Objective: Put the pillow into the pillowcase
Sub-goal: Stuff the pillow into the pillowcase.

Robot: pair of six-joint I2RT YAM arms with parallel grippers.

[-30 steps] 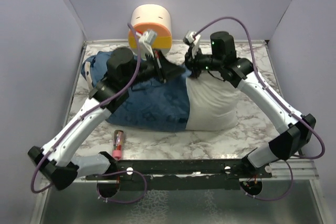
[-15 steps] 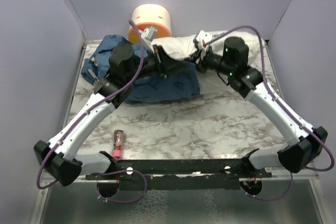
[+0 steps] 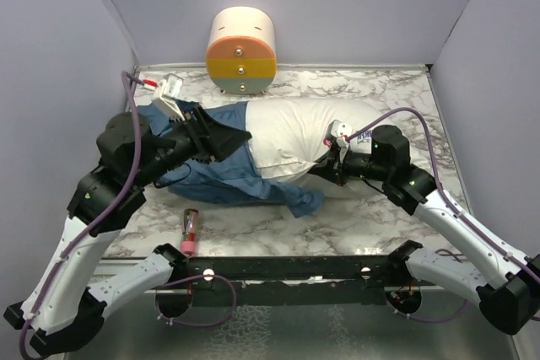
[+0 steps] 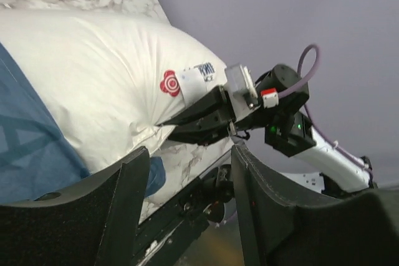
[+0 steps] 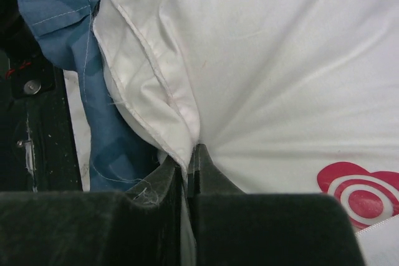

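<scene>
Since the earlier frame the right arm had swung down and back, the left arm had moved out to the side, and the pillow, which had been lifted at the far side, lay flat on the table. It stretched from just beyond the right gripper across to the left gripper. The pillowcase had spread out beneath and beside the left gripper. It covered only the pillow's end there, with one blue flap trailing toward the right gripper. The left gripper's jaws had parted and stood open with nothing between them, so the case was loose. The right gripper stayed pinched tight on a fold of the pillow's near edge. Most of the pillow was bare, so the task looked well short of done. The case mouth likely needed a fresh grip.
</scene>
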